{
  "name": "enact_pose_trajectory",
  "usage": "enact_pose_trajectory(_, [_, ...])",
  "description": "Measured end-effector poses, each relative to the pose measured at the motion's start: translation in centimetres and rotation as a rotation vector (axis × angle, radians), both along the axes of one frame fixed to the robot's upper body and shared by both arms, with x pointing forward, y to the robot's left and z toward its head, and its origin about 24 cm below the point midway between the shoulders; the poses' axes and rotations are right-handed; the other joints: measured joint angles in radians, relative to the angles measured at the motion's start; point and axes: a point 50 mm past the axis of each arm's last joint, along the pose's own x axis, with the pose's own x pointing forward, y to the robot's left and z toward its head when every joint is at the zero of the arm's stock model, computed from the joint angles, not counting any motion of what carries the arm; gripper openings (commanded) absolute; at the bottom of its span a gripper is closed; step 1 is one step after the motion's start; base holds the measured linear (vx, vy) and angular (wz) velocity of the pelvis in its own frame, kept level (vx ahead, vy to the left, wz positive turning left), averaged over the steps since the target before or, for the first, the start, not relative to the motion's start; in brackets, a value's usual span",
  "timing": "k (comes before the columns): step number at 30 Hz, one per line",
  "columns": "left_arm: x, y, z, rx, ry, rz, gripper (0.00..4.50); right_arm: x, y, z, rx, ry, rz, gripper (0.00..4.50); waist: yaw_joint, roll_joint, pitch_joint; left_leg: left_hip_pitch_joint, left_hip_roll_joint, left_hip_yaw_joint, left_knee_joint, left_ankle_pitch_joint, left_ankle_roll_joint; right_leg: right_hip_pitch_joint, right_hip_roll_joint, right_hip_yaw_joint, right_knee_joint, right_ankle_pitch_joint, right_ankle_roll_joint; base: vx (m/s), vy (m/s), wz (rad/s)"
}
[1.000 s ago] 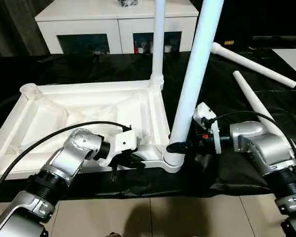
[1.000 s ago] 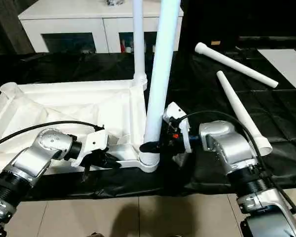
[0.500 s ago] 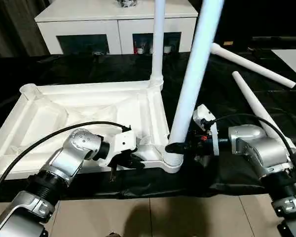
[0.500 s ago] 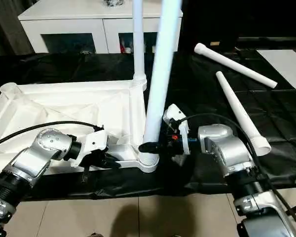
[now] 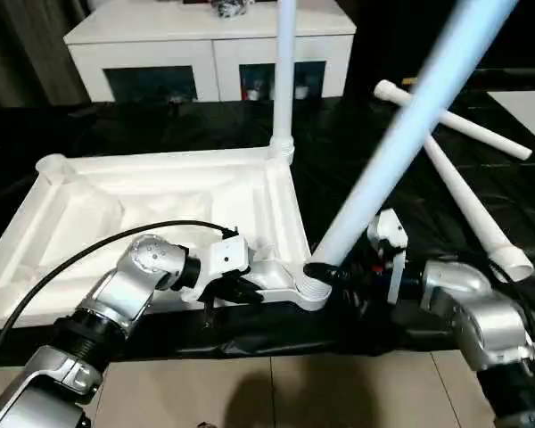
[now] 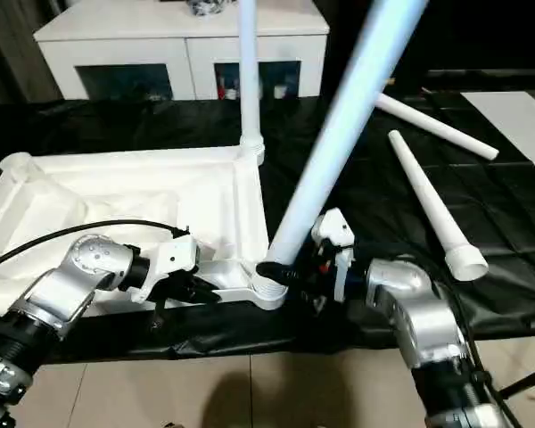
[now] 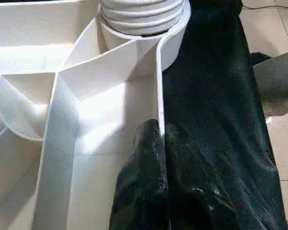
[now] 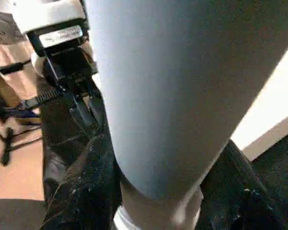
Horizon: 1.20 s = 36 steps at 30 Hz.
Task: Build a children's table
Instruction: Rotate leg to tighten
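Right gripper [image 5: 325, 272] is clasping the base of a leaning table leg [image 5: 401, 152] at the near corner socket [image 5: 310, 290] of the upturned tabletop [image 5: 160, 205], while the left gripper [image 7: 161, 143] is pinching the tabletop's near rim with its fingers closed. One leg [image 5: 285, 71] is already standing upright in the far corner socket, and the tilted one is probably not seated yet, though its joint is partly hidden. Two more legs [image 5: 468, 201] are lying on the black cloth [image 5: 160, 125] beside the top, waiting for the two empty sockets.
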Motion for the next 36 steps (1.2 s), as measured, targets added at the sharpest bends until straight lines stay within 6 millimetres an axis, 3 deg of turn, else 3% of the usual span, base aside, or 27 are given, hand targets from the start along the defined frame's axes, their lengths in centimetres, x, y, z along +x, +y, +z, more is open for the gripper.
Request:
enact_pose_trajectory(16, [-0.1,0.0,-0.1,0.005,0.008,-0.015,0.0,0.5,0.8,1.2,-0.174,-0.043,0.159,1.89,-0.008,0.001,-0.005,0.0,0.0,-0.001,0.0,0.0,0.0,0.002,0.0,0.0,0.0,-0.001,0.002,0.0,0.0,0.0])
enact_pose_trajectory(28, [-0.1,0.0,-0.2,0.009,0.013,-0.018,0.0,0.6,0.7,0.9,-0.179,-0.012,0.175,1.89,-0.008,-0.004,-0.009,0.0,0.0,-0.001,0.0,0.0,0.0,0.003,0.0,0.0,-0.001,-0.002,0.002,0.0,0.0,0.0])
enact_pose_trajectory(30, [0.0,0.1,-0.4,0.008,0.01,0.006,0.0,1.0,1.1,0.8,-0.173,-0.022,0.141,1.89,-0.01,-0.004,-0.012,0.002,0.0,-0.001,0.0,0.0,0.0,0.005,0.0,0.0,0.0,-0.002,0.002,0.0,0.0,0.0])
enact_pose_trajectory(34, [1.4,-0.1,-0.7,0.028,-0.032,0.158,0.0,2.8,2.5,0.0,-0.17,-0.051,-0.097,1.88,-0.025,-0.004,-0.018,0.006,0.0,-0.002,0.0,0.0,0.0,0.007,0.001,0.0,-0.001,-0.006,0.008,0.0,0.0,0.0])
enact_pose_trajectory(36, [2.1,-0.6,-1.0,0.02,-0.044,0.239,0.0,3.6,3.1,-0.3,-0.163,-0.047,-0.232,1.88,-0.043,-0.004,-0.018,0.007,-0.001,-0.005,-0.001,0.0,0.0,0.008,0.001,-0.001,-0.005,-0.007,0.009,-0.026,0.002,-0.02])
